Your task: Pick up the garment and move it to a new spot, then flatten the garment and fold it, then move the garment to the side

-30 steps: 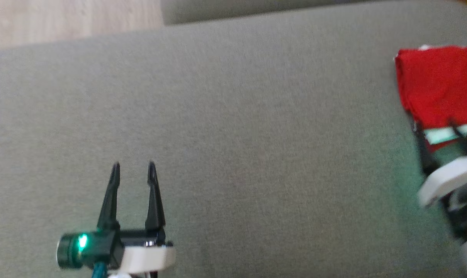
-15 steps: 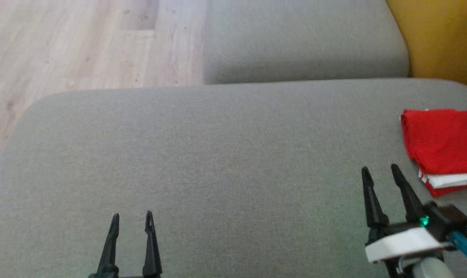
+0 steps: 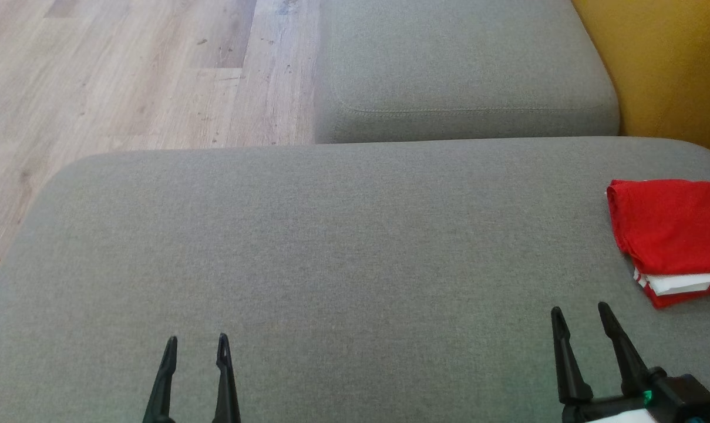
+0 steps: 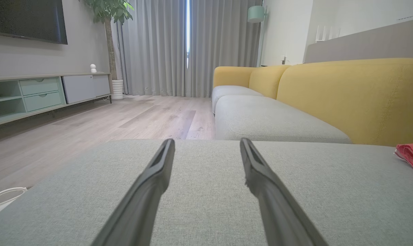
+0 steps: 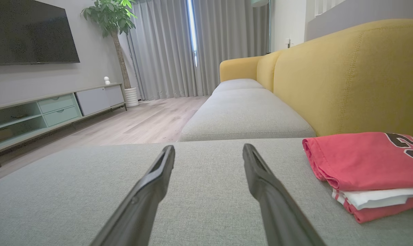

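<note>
Garment (image 3: 669, 232): seen folded in head view, red with white layer, laid at right edge of grey cushion (image 3: 355, 247). Left gripper (image 3: 197, 341), right gripper (image 3: 580, 308): jaws held open, empty. Left wrist view: garment glimpsed far right. Right wrist view: garment found near right jaws, untouched.

Grey seat cushion (image 3: 331, 247); second grey cushion (image 3: 460, 64) abutting its far edge; yellow backrest (image 3: 666, 64) at its right; wooden floor (image 3: 125, 76) to its left; television (image 5: 28, 32) far beyond it.
</note>
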Motion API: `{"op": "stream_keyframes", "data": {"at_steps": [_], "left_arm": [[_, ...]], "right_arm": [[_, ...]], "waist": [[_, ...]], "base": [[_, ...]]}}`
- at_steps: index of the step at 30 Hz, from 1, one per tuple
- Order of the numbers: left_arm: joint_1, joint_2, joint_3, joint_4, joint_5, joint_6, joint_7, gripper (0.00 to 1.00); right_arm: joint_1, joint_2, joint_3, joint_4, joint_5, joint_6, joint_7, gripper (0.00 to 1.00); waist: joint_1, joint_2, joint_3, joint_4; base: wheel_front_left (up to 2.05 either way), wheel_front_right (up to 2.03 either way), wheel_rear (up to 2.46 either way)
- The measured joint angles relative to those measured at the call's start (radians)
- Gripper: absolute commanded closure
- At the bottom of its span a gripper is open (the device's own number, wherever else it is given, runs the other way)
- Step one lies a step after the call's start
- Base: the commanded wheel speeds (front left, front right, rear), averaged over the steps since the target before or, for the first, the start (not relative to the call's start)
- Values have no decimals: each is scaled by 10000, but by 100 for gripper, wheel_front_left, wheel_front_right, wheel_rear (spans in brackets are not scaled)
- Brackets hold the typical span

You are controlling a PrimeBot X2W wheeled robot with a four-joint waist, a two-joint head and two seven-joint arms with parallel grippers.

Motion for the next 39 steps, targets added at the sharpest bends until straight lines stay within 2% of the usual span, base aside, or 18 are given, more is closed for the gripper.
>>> {"op": "stream_keyframes", "data": {"at_steps": [11, 12, 17, 39], "left_arm": [[33, 0, 42, -15, 144, -21, 0, 0], [55, 0, 42, -10, 163, -73, 0, 100], [278, -2, -13, 769, 111, -82, 4, 100], [-142, 40, 174, 1156, -2677, -447, 491, 100]], "right_arm": [[-1, 90, -151, 15, 2, 0, 0, 0], [-1, 94, -151, 19, 2, 0, 0, 100], [200, 96, -69, 803, 33, 0, 46, 100], [-103, 86, -157, 1070, 2719, -2, 504, 100]], "waist": [[1, 0, -45, -25], [1, 0, -49, -33], [1, 0, -40, -43], [2, 0, 162, -163]], "base": [[0, 0, 0], [0, 0, 0], [0, 0, 0], [0, 0, 0]]}}
